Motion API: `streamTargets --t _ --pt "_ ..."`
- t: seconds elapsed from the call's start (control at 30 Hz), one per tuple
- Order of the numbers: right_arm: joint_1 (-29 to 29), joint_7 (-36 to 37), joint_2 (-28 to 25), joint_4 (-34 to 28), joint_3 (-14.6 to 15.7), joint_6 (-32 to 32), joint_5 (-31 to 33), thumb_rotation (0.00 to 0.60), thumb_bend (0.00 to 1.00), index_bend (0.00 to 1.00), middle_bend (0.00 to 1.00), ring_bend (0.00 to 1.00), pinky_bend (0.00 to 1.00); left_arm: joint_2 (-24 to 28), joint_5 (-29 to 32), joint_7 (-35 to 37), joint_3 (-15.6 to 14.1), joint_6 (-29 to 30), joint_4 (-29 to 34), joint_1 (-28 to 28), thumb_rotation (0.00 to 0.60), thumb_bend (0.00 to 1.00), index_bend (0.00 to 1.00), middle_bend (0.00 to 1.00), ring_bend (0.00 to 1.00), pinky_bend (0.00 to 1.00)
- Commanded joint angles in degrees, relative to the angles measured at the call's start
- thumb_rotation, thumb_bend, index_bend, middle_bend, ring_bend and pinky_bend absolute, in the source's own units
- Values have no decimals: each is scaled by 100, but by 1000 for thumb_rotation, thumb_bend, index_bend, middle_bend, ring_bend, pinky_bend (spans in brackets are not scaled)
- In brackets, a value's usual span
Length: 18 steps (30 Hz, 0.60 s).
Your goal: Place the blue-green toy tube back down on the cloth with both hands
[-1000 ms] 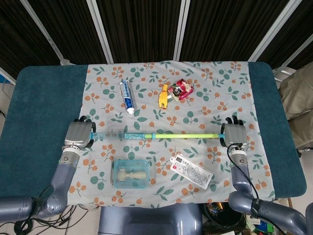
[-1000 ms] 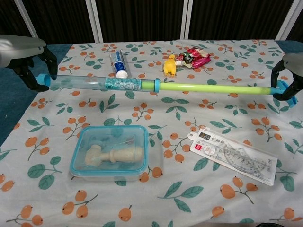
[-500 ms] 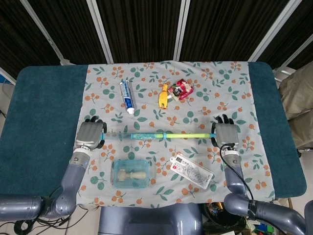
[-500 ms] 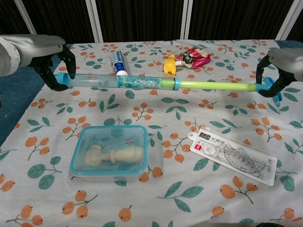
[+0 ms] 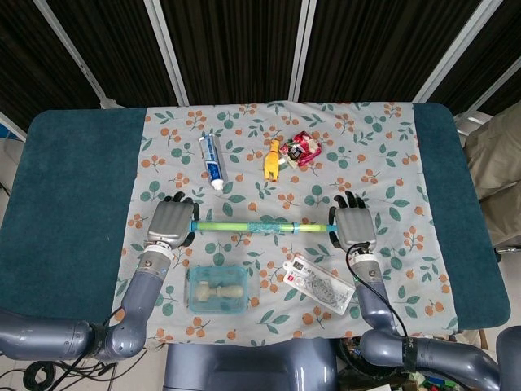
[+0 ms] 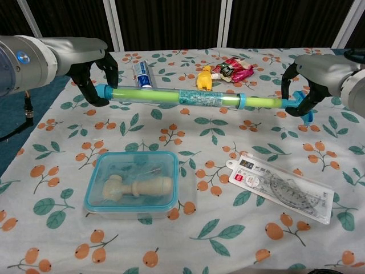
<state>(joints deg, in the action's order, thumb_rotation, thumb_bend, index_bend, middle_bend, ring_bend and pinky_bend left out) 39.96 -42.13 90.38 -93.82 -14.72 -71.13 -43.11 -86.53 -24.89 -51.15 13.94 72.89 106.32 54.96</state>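
The blue-green toy tube (image 5: 260, 226) (image 6: 194, 98) hangs level above the floral cloth (image 5: 391, 155) (image 6: 239, 222), pushed together so the green rod fills most of the clear barrel. My left hand (image 5: 171, 223) (image 6: 91, 65) grips its left end cap. My right hand (image 5: 352, 224) (image 6: 311, 74) grips the blue handle at its right end. Both hands show their backs in the head view, fingers curled around the ends.
A clear lidded box (image 5: 216, 287) (image 6: 134, 184) lies just in front of the tube, a packaged ruler set (image 5: 321, 283) (image 6: 282, 187) to its right. Behind the tube are a toothpaste tube (image 5: 212, 160), a yellow toy (image 5: 271, 160) and a red snack packet (image 5: 303, 148).
Both hands have moved inward toward each other, telescoping the tube much shorter; the green rod has slid into the clear barrel.
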Motion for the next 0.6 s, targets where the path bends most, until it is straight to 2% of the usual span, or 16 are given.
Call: streamTargets --t 0.03,0.6 --pt "22 -13 17 -10 -14 -9 32 600 389 711 171 72 146 -81 30 -16 -4 -10 -24 48 600 352 550 316 132 249" --pt "60 -27 60 -80 17 -66 75 600 389 711 171 72 146 -360 110 -75 -5 51 -147 216 600 352 554 317 132 249"
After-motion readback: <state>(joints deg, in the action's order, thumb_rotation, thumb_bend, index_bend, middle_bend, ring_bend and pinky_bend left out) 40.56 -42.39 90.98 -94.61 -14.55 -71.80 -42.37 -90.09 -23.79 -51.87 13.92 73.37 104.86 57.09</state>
